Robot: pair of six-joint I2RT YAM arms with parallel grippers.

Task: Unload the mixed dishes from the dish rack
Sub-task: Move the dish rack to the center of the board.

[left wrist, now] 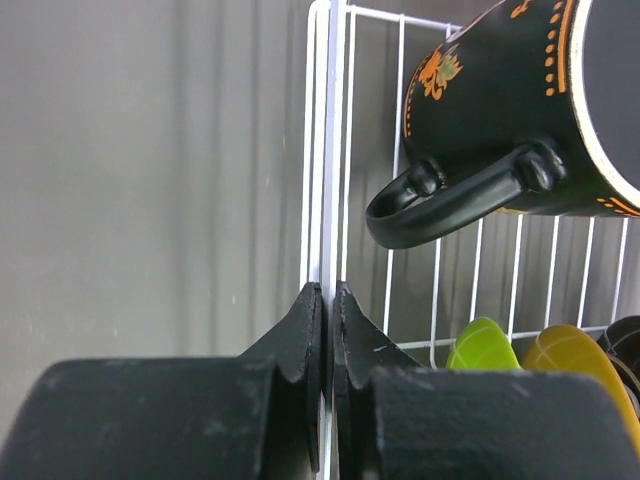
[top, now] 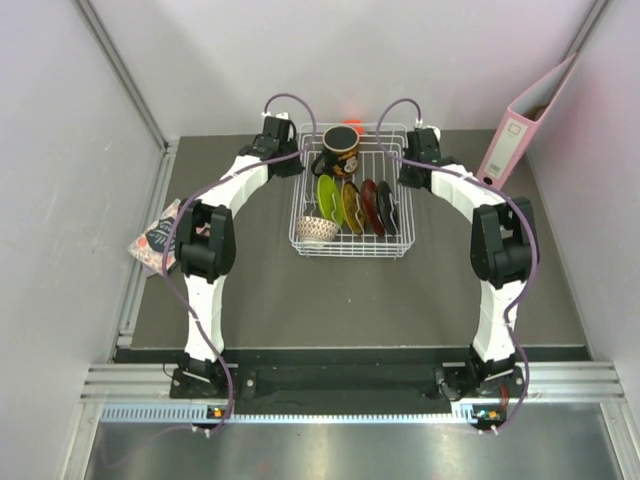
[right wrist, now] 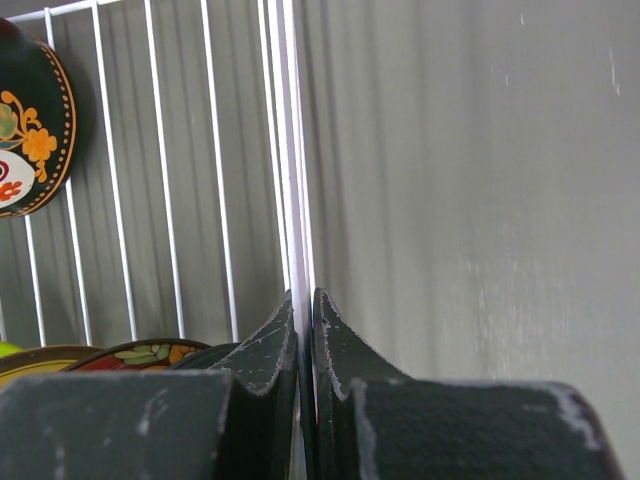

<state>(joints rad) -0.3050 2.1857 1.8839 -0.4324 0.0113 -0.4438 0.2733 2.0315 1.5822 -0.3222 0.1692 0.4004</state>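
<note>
Two rim grips | left jaws clamp dish rack (top: 350, 246) left wire | right jaws, right wire

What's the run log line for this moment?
left gripper: shut on dish rack left rim | right gripper: shut on right rim | in rack: black mug, beige bowl, lime plate, yellow plate, red plate, black plate

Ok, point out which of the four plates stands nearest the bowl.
The lime green plate, leftmost of the row, right beside the beige bowl; the yellow, red and black ones stand farther right.
</note>
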